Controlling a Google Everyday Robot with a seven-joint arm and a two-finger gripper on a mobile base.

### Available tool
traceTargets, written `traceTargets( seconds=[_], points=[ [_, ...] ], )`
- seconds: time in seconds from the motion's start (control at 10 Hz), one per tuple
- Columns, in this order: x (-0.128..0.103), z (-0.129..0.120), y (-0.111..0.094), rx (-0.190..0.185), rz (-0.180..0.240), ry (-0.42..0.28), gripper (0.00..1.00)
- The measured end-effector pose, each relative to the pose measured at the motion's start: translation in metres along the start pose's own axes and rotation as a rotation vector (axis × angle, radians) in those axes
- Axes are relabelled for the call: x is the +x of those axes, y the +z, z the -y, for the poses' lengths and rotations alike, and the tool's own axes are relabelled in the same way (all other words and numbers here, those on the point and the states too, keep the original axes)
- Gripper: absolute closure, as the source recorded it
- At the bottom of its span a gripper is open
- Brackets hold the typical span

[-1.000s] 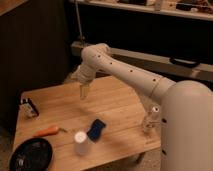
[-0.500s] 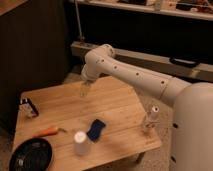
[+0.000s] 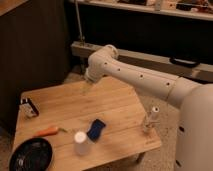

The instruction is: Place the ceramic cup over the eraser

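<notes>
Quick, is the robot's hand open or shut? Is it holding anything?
Gripper: open, holding nothing, hanging over the far side of the table. The cup stands near the front edge.

From where I stood, the low wooden surface (image 3: pixel 117 105) sat on a speckled floor (image 3: pixel 170 120), with a dark wooden panel (image 3: pixel 35 45) at its left, a pale rail (image 3: pixel 150 57) behind and a dim shelf (image 3: pixel 150 7) above.
</notes>
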Motion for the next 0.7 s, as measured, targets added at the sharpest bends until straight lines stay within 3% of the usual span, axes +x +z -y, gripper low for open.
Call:
traceTargets(
  seconds=[0.7],
  points=[
    [-0.0040,-0.0038,-0.0011,-0.006,-0.022,0.024,0.20]
  ],
)
